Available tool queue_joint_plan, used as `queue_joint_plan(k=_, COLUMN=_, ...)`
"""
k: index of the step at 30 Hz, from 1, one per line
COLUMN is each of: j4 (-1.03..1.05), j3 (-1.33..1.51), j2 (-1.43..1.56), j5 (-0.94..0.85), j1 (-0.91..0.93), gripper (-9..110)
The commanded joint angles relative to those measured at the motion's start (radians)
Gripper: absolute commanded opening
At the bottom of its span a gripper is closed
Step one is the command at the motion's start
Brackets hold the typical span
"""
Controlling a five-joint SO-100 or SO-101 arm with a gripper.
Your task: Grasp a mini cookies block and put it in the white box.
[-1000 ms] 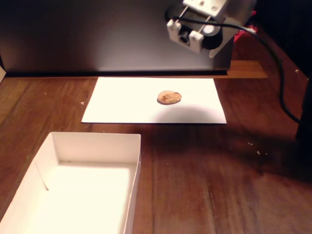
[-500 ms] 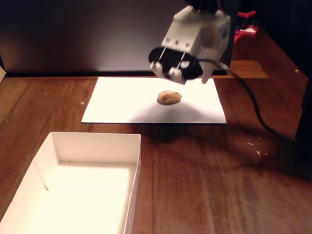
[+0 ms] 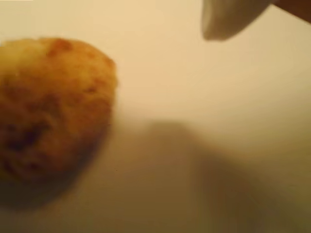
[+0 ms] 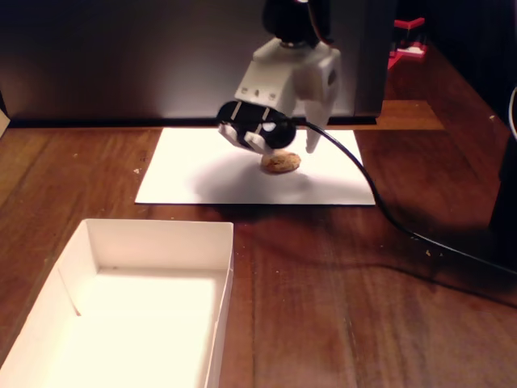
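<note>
The mini cookie (image 4: pixel 280 162) is small, round and tan-golden, and it lies on a flat white paper sheet (image 4: pixel 194 170). In the wrist view it (image 3: pixel 53 107) fills the left side, blurred and very close. My gripper (image 4: pixel 283 150) hangs low over the cookie with its jaws open, one finger on each side. One white fingertip (image 3: pixel 223 22) shows at the top right of the wrist view, apart from the cookie; the other finger is out of that view. The white box (image 4: pixel 161 232), low-walled and lidless, stands empty at the front left.
The table is dark brown wood (image 4: pixel 363 307). A black cable (image 4: pixel 388 218) runs from the arm across the table to the right. A dark panel (image 4: pixel 121 56) stands behind the paper. A red object (image 4: pixel 408 40) sits at the back right.
</note>
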Motion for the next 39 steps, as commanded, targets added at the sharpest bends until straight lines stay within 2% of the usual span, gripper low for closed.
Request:
queue_joint_plan(k=1, j4=0.025, j3=-0.161, j2=0.023, j5=0.008, j1=0.018, gripper=33)
queue_joint_plan(k=12, j4=0.026, j3=-0.169, j2=-0.034, j5=0.002, j1=0.017, gripper=42)
queue_joint_plan(k=39, j4=-0.037, j3=-0.193, j2=-0.164, j5=0.021, j1=0.034, gripper=40)
